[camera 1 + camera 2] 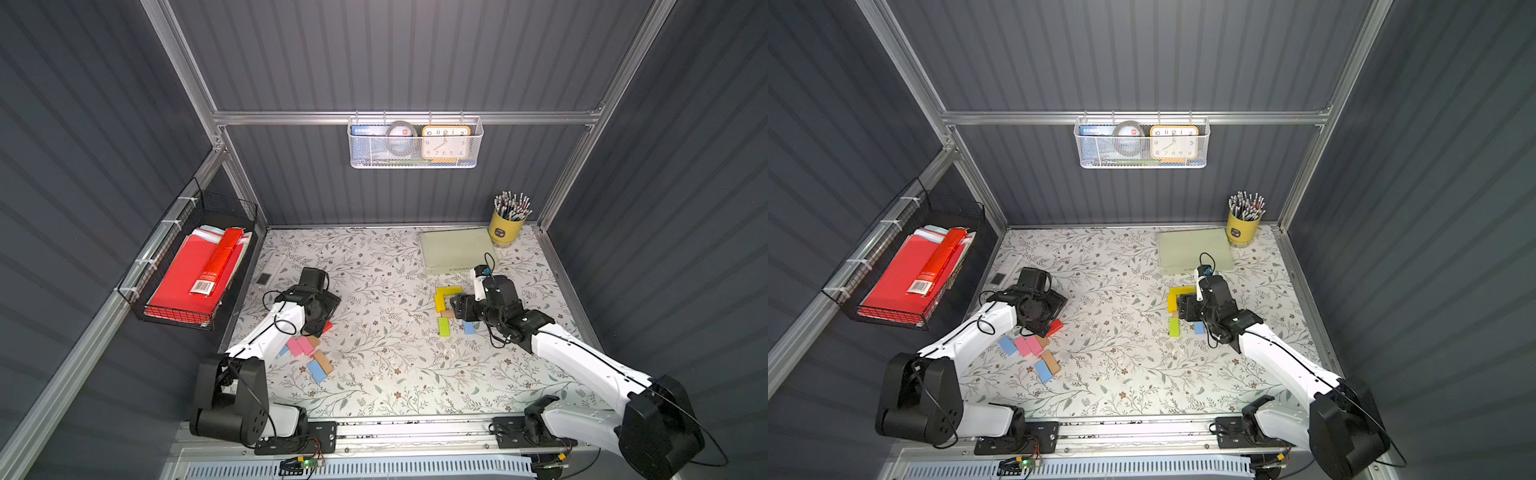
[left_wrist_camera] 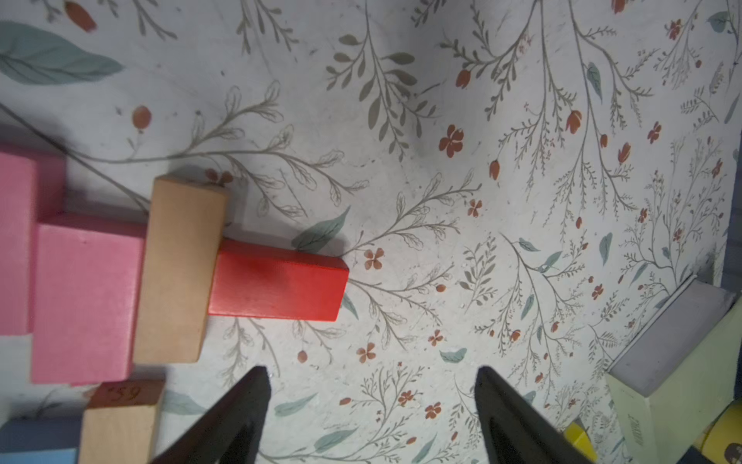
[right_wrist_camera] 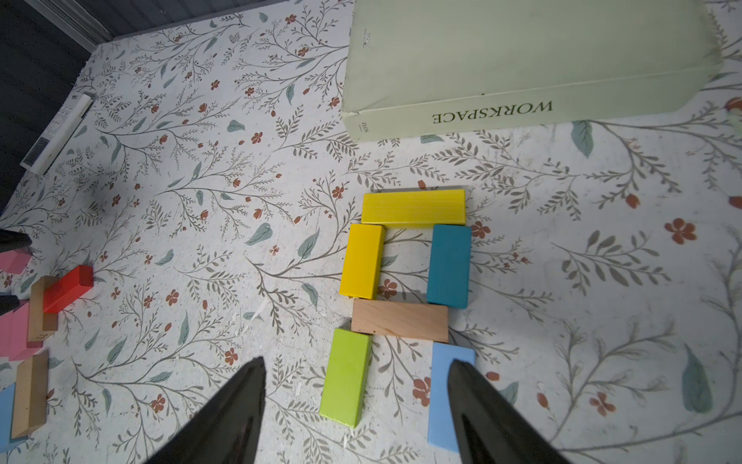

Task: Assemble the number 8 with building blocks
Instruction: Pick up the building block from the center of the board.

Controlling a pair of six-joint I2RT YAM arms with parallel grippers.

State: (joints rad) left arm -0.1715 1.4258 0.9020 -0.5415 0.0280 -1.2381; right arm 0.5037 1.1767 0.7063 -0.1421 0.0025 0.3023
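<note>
Left pincer (image 2: 370, 369), jaws apart and empty, hovers beside the red rectangular wooden block (image 2: 277, 281) on the desk (image 2: 482, 120), which I judge must next close the open bottom of the unfinished eight of coloured blocks (image 3: 399, 321) below my right pincer (image 3: 356, 361), likewise apart and empty.

The tan block (image 3: 399, 321) is bare wood with visible grain; the yellow block (image 3: 413, 207), green block (image 3: 346, 375) and red block (image 2: 277, 281) carry smooth, faintly satin paint. The counter (image 3: 200, 180) wears a matt floral-printed covering (scuffed in places). The pale green box (image 3: 522, 52) looks like matt cardboard. The right hand (image 3: 356, 361) has fingers (image 3: 229, 418) of matt black plastic.
</note>
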